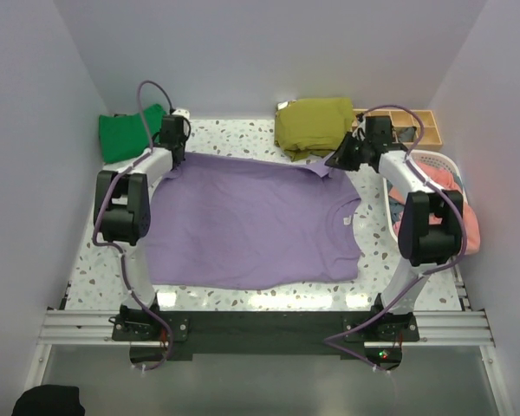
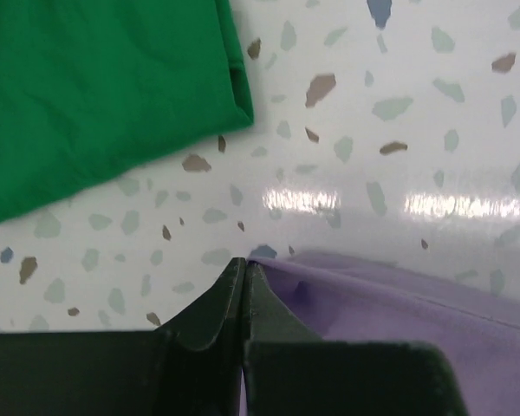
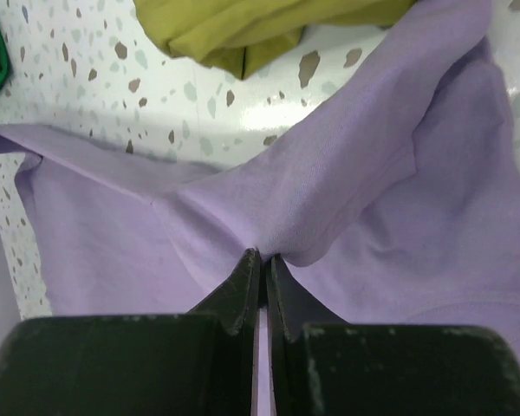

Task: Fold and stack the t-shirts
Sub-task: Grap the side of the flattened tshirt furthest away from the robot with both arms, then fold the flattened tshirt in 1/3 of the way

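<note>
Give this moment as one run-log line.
left gripper: shut on purple t-shirt corner | right gripper: shut on same t-shirt | fold: not started

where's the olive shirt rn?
Top view: the olive shirt lies bunched at the table's far edge, right of centre, just beyond the purple shirt's far right corner pinched by the right gripper, left of the wooden tray.

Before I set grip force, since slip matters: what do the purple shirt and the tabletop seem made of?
The purple shirt: soft matte fabric, probably cotton knit; it puckers into soft folds where the right gripper pinches it. The tabletop: hard, glossy terrazzo-look surface, white with coloured flecks and sharp light reflections; stone or laminate, I cannot tell.
</note>
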